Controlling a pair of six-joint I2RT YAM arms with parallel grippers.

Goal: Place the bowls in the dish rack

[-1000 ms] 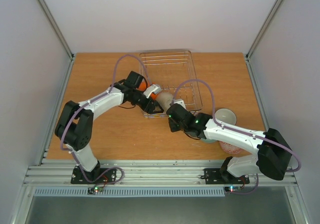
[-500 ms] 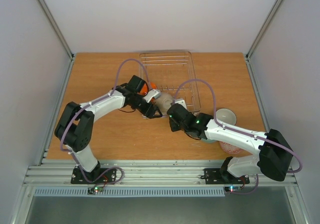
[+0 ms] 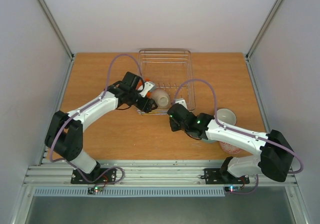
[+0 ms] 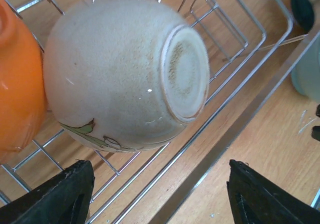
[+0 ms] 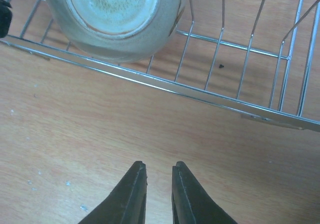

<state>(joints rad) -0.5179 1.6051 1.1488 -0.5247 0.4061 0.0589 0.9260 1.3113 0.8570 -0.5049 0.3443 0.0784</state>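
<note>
The wire dish rack [image 3: 165,51] stands at the table's far middle. A beige-white bowl [image 3: 160,97] lies on its side in the rack's near part, next to the orange bowl [image 3: 144,86]. In the left wrist view the beige bowl [image 4: 120,74] shows its foot, the orange bowl [image 4: 17,79] touches it, and both rest on the rack wires [image 4: 235,34]. My left gripper [image 3: 148,103] [image 4: 160,194] is open and empty, just in front of the rack. My right gripper [image 3: 173,111] [image 5: 158,174] hovers over bare table before the rack [image 5: 210,96], jaws nearly together, holding nothing.
A white bowl [image 3: 225,116] sits on the table right of the rack. A mint-green bowl [image 3: 210,139] and a red-and-white patterned bowl [image 3: 230,148] lie partly under the right arm. The mint bowl's edge shows in the left wrist view [image 4: 309,69].
My left gripper has drawn back to the left, away from the beige bowl, which stays in the rack. The rack has shifted slightly away and straightened. The right arm has barely moved.
</note>
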